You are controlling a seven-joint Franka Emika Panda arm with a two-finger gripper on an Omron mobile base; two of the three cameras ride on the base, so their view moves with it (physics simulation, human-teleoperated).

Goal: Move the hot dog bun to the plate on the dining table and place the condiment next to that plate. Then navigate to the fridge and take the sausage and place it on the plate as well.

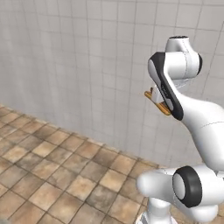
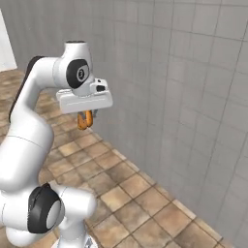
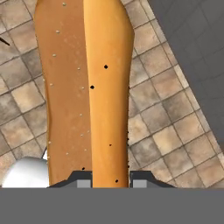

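Observation:
My gripper (image 2: 85, 116) is shut on the hot dog bun (image 2: 85, 120), a tan-orange oblong that hangs below the hand, high above the floor. In the left base view the hot dog bun (image 1: 158, 104) pokes out to the left from behind the arm's wrist. The hand view has the hot dog bun (image 3: 87, 87) running up from between the fingertips (image 3: 83, 180), with its split line down the middle. The plate, the dining table, the condiment, the fridge and the sausage are out of view.
A pale grey tiled wall (image 1: 87, 65) stands ahead of the base and meets the brown tiled floor (image 1: 52, 175) along a light skirting. The same wall (image 2: 193, 97) fills the right side of the right base view.

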